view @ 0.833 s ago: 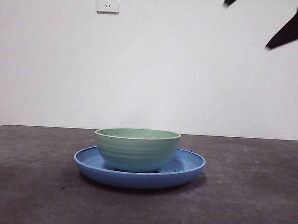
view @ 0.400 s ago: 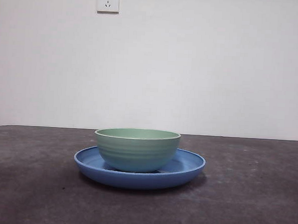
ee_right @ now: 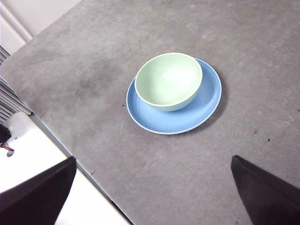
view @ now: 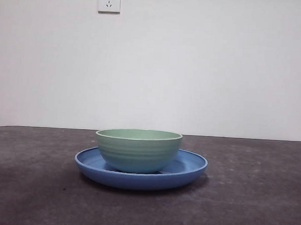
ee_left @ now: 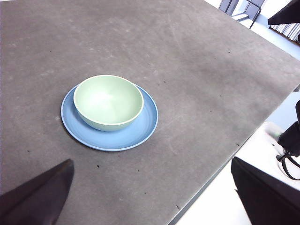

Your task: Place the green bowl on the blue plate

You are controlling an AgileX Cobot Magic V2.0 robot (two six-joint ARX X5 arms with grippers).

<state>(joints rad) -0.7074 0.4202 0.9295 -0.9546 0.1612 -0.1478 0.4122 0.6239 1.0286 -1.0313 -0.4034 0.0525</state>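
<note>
Front view shows me the bowl seated upright on the plate, placement apparently done, so both tools, left and right, hang high, spread wide, holding nothing.

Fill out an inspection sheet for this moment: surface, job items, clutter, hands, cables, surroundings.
Surface: dark grey table, faint scuffs and small specks.
Job items: bowl sits upright on plate, a little off centre; bowl empty.
Clutter: nothing seen.
Hands: left hand and right hand both open, empty, raised well away from the bowl.
Cables: black cord beyond the table edge, left wrist view.
Surroundings: white wall with socket; light floor beside the table.
</note>
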